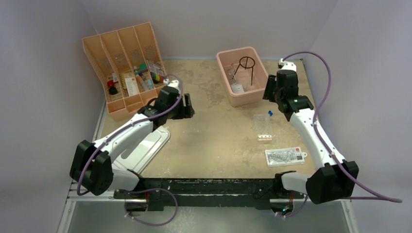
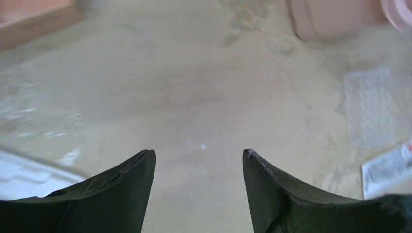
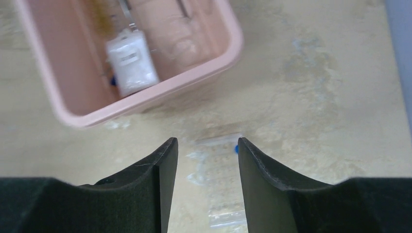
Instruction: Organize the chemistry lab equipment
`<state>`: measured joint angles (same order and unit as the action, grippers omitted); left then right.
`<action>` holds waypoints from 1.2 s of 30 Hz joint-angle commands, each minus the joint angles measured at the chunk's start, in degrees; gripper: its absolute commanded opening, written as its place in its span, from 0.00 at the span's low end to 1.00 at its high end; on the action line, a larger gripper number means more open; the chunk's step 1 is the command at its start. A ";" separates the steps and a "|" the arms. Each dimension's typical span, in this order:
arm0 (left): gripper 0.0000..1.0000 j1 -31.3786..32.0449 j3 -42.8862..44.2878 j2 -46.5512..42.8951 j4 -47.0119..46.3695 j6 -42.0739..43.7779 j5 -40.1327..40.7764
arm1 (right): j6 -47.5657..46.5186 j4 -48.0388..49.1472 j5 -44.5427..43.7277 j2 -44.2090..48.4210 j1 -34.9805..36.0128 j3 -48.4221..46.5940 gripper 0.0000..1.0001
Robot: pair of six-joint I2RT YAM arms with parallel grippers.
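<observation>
Top view: pink rectangular tub [image 1: 223, 73] sits at far centre-right of the table [image 1: 214, 150]; black wire ring tripod [image 1: 247, 65] stands upright inside it, toward its far end; a pale item [image 3: 131, 65] lies in the tub's near end, blurred in the right wrist view, possibly the flask, cannot tell.

Orange divided tray [image 1: 94, 53] at far left; small loose items [image 1: 138, 77] sit in its compartments, too small to name.

Right gripper [image 3: 207, 143] hovers just right of the tub's near right corner; jaws parted, nothing between them, only table and the clear well rack showing through the gap; a small blue piece [image 1: 268, 114] lies at that rack's far end.

Clear well rack [image 1: 265, 137] lies on the table just near of the tub; printed packet [image 1: 285, 156] lies nearer again, toward the right arm's base; the two are apart from one another and outside the tub.

Left gripper [image 2: 199, 154] hangs over bare table just right of the orange tray's near end; jaws wide apart, gripping nothing.

White flat board [image 1: 150, 143] lies on the left of the table, partly under the left arm.
</observation>
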<state>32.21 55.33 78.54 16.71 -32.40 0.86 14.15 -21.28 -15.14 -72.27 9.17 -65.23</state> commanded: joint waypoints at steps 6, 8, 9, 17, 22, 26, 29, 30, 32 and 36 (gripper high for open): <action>0.66 -14.61 -5.54 -2.80 10.58 -10.89 17.60 | 6.84 -1.79 2.30 0.97 14.43 -4.89 0.52; 0.65 -16.69 -5.88 -1.72 11.20 -11.74 17.92 | 6.67 0.32 4.17 -0.60 16.83 -4.70 0.52; 0.64 -17.48 -6.19 -1.06 10.78 -12.29 17.97 | 6.56 1.37 4.64 -1.44 18.04 -4.65 0.52; 0.42 -18.24 -4.10 8.53 7.73 -13.18 13.74 | 5.71 7.66 8.92 -9.34 22.55 -5.56 0.51; 0.48 -16.55 -4.01 7.81 11.73 -18.73 16.55 | 3.54 6.92 11.02 -12.60 22.54 -7.79 0.51; 0.50 -12.64 -3.40 7.35 12.86 -22.62 17.10 | 1.77 6.41 13.39 -13.87 22.47 -8.15 0.51; 0.49 -9.77 -3.30 9.43 12.83 -25.31 16.95 | 1.39 5.75 14.41 -13.83 22.52 -7.62 0.51; 0.48 -9.02 -3.30 10.54 12.89 -26.13 16.51 | 1.40 5.57 14.95 -13.64 22.54 -7.20 0.51; 0.44 -7.29 -3.39 11.61 12.43 -27.40 15.37 | 1.23 5.02 16.34 -13.22 22.48 -6.51 0.51; 0.40 -3.45 -3.15 11.64 8.50 -27.64 8.57 | 1.51 4.28 14.34 -11.96 22.55 -4.73 0.51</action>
<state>25.56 50.57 89.60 28.73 -56.86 16.88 16.43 -16.86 -0.67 -86.30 31.81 -70.70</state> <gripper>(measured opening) 0.419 0.510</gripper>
